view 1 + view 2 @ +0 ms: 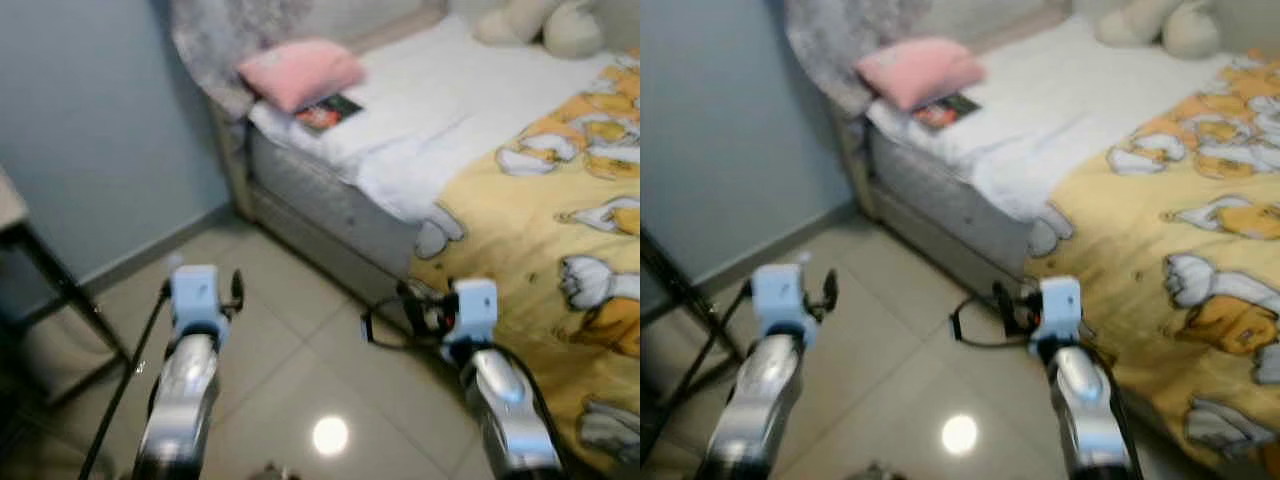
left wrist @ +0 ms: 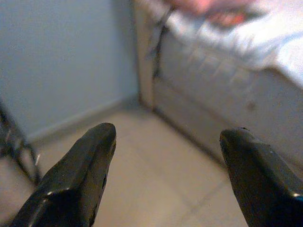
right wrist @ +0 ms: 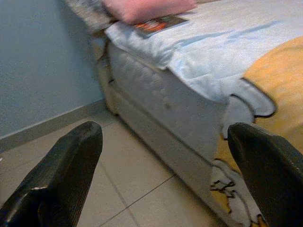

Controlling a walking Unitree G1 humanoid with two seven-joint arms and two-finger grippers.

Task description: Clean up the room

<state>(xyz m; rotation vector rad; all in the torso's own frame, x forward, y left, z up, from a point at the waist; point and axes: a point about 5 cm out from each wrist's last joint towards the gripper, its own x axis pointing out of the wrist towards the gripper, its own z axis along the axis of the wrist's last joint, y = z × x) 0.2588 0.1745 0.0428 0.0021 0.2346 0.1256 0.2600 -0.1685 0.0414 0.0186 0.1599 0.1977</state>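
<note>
Both arms reach forward over the pale tiled floor (image 1: 290, 330). The left tool (image 2: 165, 175) and the right tool (image 3: 165, 175) each hang with fingers spread wide, holding nothing and touching nothing. Beyond them stands the bed (image 1: 340, 215) with a yellow cartoon-print blanket (image 1: 560, 230) over a white sheet (rumpled at the edge). Farther up, a book (image 1: 328, 112) with a dark red cover lies beside a pink pillow (image 1: 300, 72). The head views add a plush toy (image 1: 540, 22) at the far side; the wrist views show the bed's side panel closer.
</note>
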